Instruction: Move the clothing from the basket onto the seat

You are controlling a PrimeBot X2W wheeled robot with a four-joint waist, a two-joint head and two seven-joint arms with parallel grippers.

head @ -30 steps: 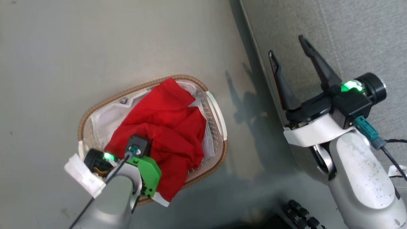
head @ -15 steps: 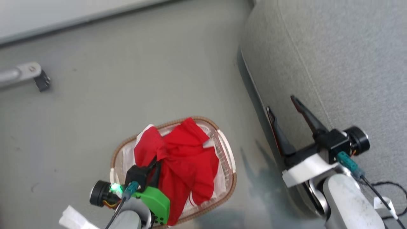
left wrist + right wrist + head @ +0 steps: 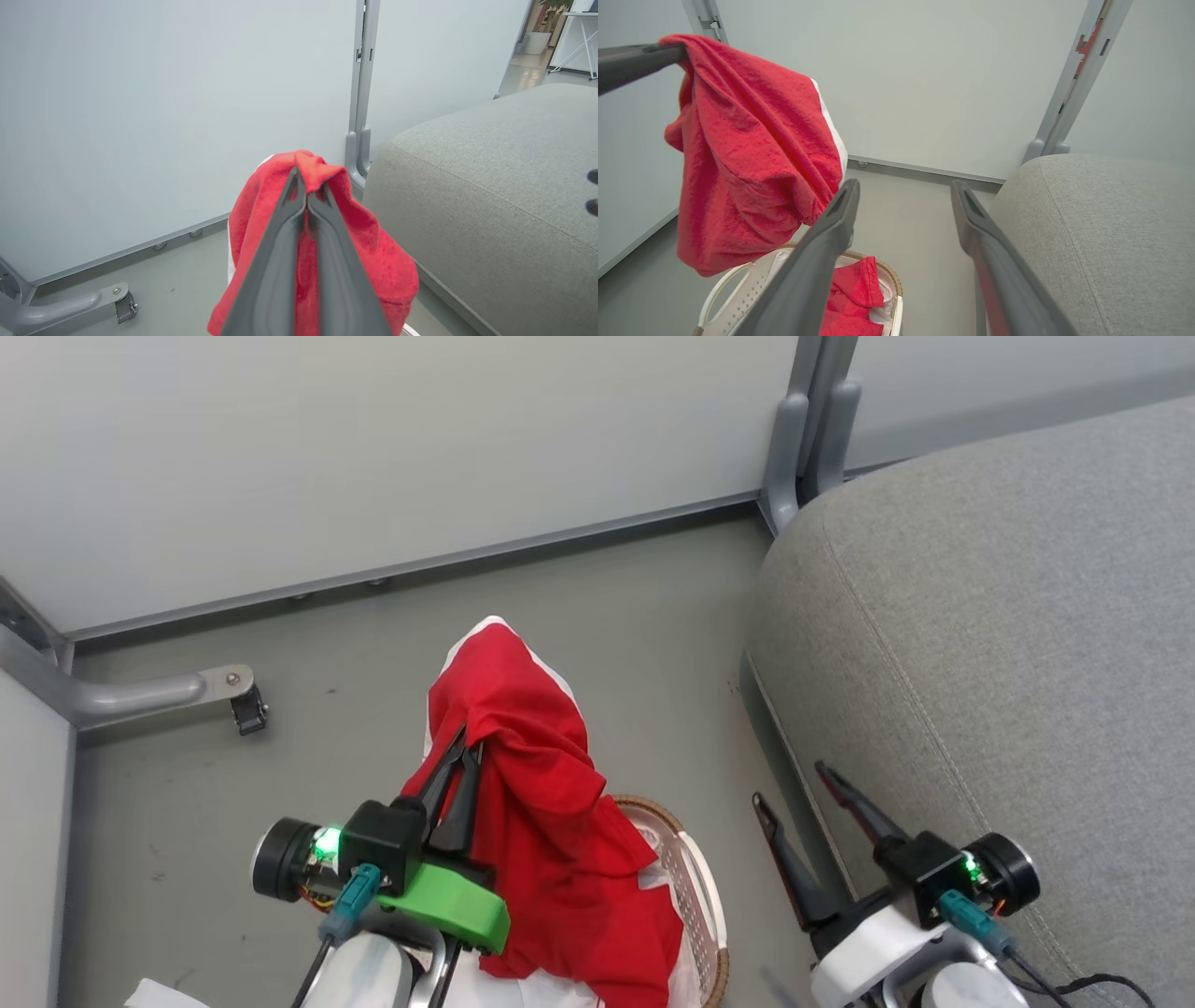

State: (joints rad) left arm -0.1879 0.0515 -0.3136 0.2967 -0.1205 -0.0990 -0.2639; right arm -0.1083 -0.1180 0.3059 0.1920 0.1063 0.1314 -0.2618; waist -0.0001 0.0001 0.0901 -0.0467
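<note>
Near: the left hand (image 3: 470, 742), closed tight on a fold of the red clothing (image 3: 541, 821), holds it draped above the basket (image 3: 695, 896), probably to clear the rim. The right hand (image 3: 790, 784) is spread open, empty, beside the sofa edge. A second garment (image 3: 852, 298) lies in the basket. Far: the grey seat (image 3: 1008, 616), the destination.

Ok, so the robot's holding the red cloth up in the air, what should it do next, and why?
Probably bring the right gripper in to take the red cloth from the left one. The left is shut on the red cloth, which hangs over the basket, and the seat stands close on the right, so handing it over seems the sensible next bit.
</note>
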